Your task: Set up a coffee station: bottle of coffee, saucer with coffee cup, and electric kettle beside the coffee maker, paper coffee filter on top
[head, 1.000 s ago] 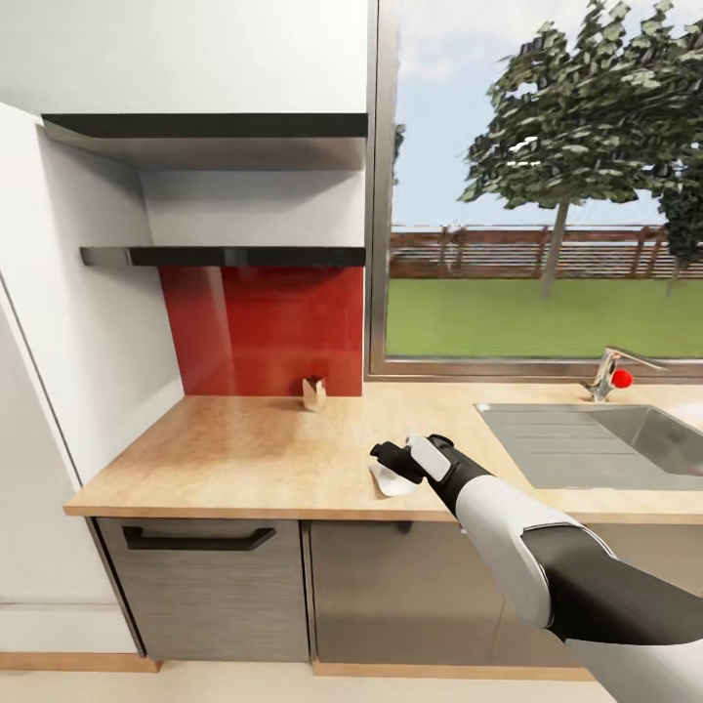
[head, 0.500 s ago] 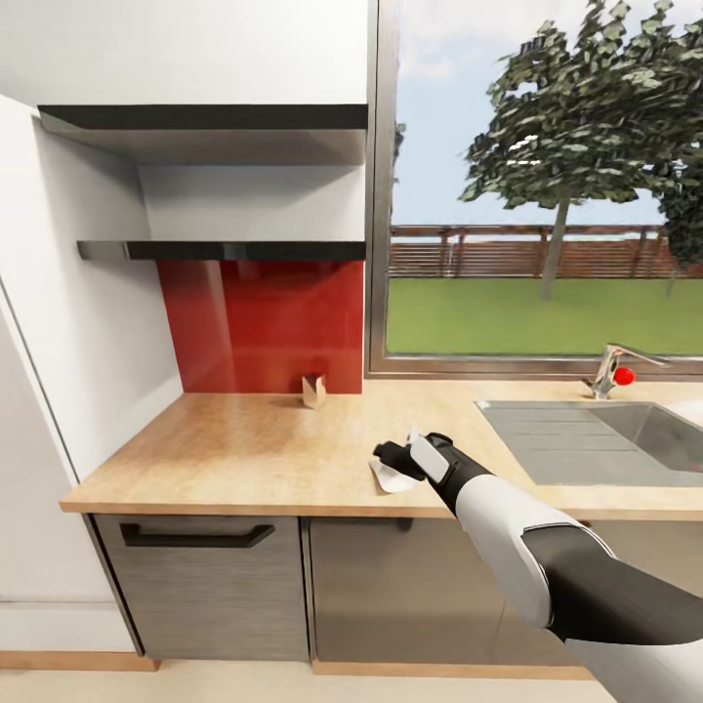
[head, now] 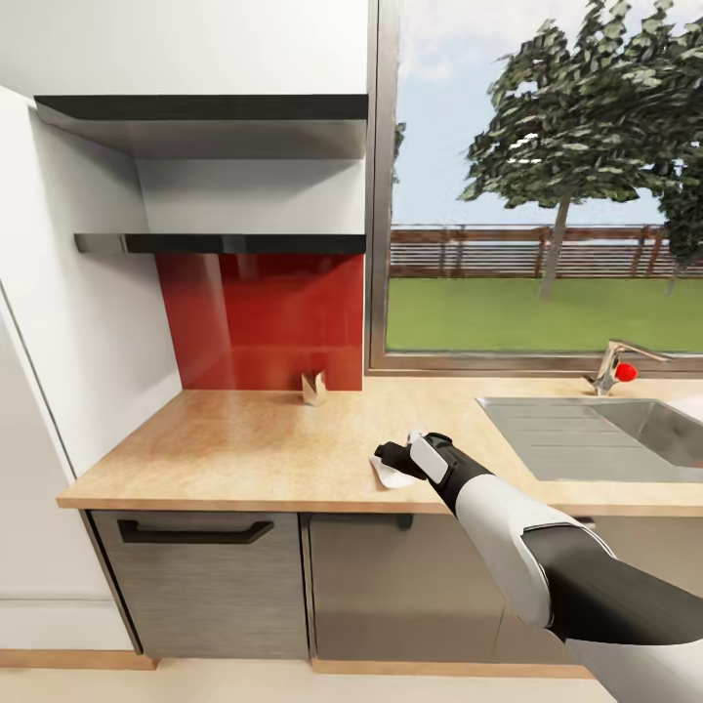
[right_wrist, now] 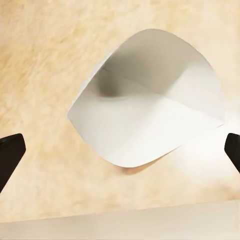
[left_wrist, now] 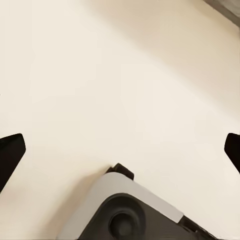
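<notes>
The right end effector [head: 389, 457] hangs w/ jaws spread wide over the paper coffee filter [right_wrist: 145, 100], which lies loose near the front edge of the table [head: 234, 449]; the left end effector [left_wrist: 120, 150] is spread too, holding nothing, over pale floor. Risk, prob.: thin paper could crumple or skid off the edge if the jaws close off-center. Light wood-grain top, red backsplash [head: 264, 312], sink [head: 605, 434] and window to the robot's right, black kitchen shelf [head: 225, 243] above.
</notes>
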`<state>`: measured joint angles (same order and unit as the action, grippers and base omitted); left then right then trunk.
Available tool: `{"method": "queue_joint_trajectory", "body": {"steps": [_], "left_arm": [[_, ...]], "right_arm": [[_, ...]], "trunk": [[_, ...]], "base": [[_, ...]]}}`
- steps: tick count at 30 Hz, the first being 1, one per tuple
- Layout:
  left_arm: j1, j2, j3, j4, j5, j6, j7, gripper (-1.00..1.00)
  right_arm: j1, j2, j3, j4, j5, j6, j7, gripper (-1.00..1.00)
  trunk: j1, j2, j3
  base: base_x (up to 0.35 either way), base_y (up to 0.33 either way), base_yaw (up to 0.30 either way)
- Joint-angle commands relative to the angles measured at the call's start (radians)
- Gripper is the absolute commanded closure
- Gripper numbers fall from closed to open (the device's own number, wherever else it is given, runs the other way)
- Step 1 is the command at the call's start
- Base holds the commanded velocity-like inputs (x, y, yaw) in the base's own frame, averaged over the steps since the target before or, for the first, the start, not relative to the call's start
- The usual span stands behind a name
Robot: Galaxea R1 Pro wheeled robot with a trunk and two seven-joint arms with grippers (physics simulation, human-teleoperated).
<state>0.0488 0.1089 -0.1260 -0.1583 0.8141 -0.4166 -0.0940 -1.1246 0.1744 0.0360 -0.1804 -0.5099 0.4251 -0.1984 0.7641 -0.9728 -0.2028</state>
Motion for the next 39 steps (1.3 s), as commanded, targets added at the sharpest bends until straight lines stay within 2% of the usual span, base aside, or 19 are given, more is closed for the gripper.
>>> {"method": "queue_joint_trajectory", "body": {"steps": [1,4,9,12,14,19,28,39], "left_arm": [[0.0,0.004,-0.006,-0.001,0.021,-0.001,-0.006,-1.0],[0.0,0.022,0.003,-0.001,0.077,0.005,-0.038,-1.0],[0.0,0.065,0.015,0.025,0.228,0.058,-0.178,-1.0],[0.0,0.082,0.016,0.041,0.286,0.083,-0.231,-1.0],[0.0,0.088,0.016,0.047,0.311,0.089,-0.253,-1.0],[0.0,0.092,0.016,0.052,0.331,0.092,-0.271,-1.0],[0.0,0.092,0.013,0.053,0.333,0.089,-0.277,-1.0],[0.0,0.089,0.013,0.054,0.332,0.088,-0.276,-1.0]], "right_arm": [[0.0,0.0,0.004,-0.002,-0.008,0.004,-0.007,-1.0],[0.0,0.0,0.004,-0.002,-0.007,0.004,-0.007,-1.0],[0.0,0.0,0.004,-0.002,-0.007,0.004,-0.007,-1.0],[0.0,0.0,0.004,-0.002,-0.007,0.004,-0.007,-1.0],[0.0,0.0,0.004,-0.002,-0.007,0.004,-0.007,-1.0],[-0.001,0.0,0.004,-0.002,-0.007,0.005,-0.007,-1.0],[-0.001,0.0,0.004,-0.002,0.013,0.006,-0.007,-1.0],[-0.001,0.0,0.004,-0.002,0.017,0.006,-0.007,-1.0]], "trunk": [[0.004,-0.008,-0.004],[0.016,-0.029,-0.014],[0.035,-0.064,-0.029],[0.042,-0.078,-0.036],[0.042,-0.078,-0.036],[0.042,-0.078,-0.036],[0.042,-0.078,-0.036],[0.042,-0.078,-0.036]], "base": [[0.0,0.0,0.0],[0.0,0.0,0.0],[0.0,0.0,0.0],[0.0,0.0,0.0],[0.0,0.0,0.0],[0.0,0.0,0.0],[0.009,0.049,0.0],[0.025,0.066,0.0]]}}
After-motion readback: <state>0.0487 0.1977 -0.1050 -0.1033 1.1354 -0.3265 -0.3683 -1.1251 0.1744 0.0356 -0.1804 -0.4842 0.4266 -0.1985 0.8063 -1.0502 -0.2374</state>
